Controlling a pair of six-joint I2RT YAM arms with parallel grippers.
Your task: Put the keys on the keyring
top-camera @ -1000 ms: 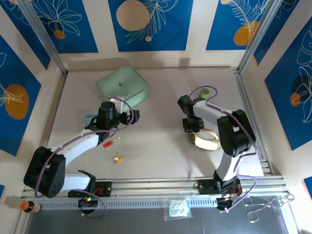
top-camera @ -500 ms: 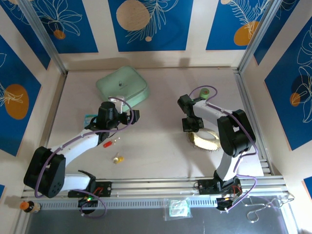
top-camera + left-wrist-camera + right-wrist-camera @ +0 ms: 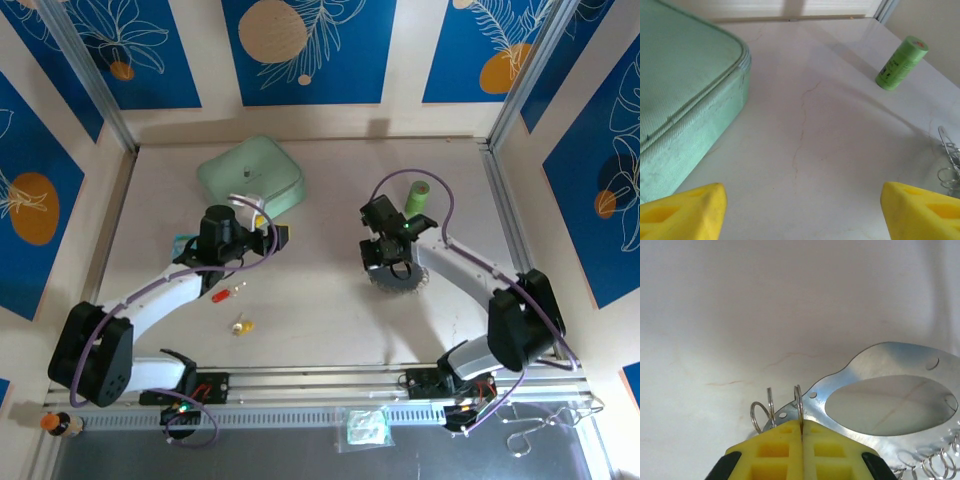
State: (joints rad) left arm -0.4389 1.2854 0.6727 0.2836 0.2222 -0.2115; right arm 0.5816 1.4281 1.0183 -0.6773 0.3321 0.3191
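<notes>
The keyring (image 3: 400,279), a shiny metal ring plate edged with small wire loops, is right of the table's centre. In the right wrist view its plate (image 3: 875,365) hangs off the table and my right gripper (image 3: 801,432) is shut on one upright wire loop (image 3: 798,402). From above, the right gripper (image 3: 386,256) sits over the keyring's left edge. The red-headed key (image 3: 221,296) and yellow-headed key (image 3: 241,325) lie on the table near the left arm. My left gripper (image 3: 270,226) hovers beyond them, open, with bare table between its yellow fingertips (image 3: 687,215).
A pale green case (image 3: 251,175) stands at the back left, close to the left gripper (image 3: 802,215). A small green roll (image 3: 419,196) stands behind the keyring. A little teal item (image 3: 185,243) lies under the left arm. Metal rails (image 3: 330,385) run along the near edge.
The right arm has stretched out leftward, its gripper has shut on a wire loop, and the keyring has shifted left with it. The left gripper's jaws narrowed slightly.
</notes>
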